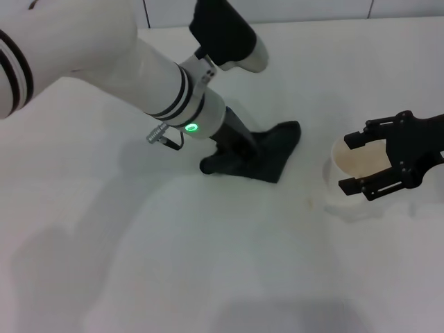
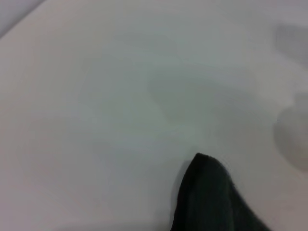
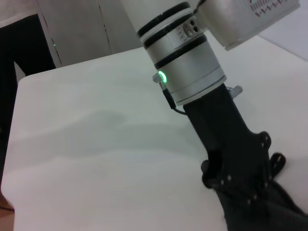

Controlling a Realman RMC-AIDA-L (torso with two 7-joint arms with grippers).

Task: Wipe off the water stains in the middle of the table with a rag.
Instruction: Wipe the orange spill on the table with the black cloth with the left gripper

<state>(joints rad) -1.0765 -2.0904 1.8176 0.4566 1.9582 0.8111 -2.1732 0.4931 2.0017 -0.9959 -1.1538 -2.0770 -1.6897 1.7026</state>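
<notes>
The dark rag [image 1: 277,152] lies on the white table [image 1: 208,263] near its middle. My left gripper [image 1: 232,158] reaches down from the upper left and is shut on the rag's middle, pressing it to the tabletop. The right wrist view shows that gripper [image 3: 240,168] from the side, with the rag [image 3: 274,211] bunched under it. A corner of the rag [image 2: 207,197] shows in the left wrist view. The water stains are hidden or out of view. My right gripper [image 1: 348,164] is open at the right, its fingers on either side of a cup.
A translucent white plastic cup [image 1: 361,163] stands at the right, between the right gripper's fingers. The table's far edge [image 1: 312,24] meets a wall at the back. The table's corner [image 3: 24,82] shows in the right wrist view.
</notes>
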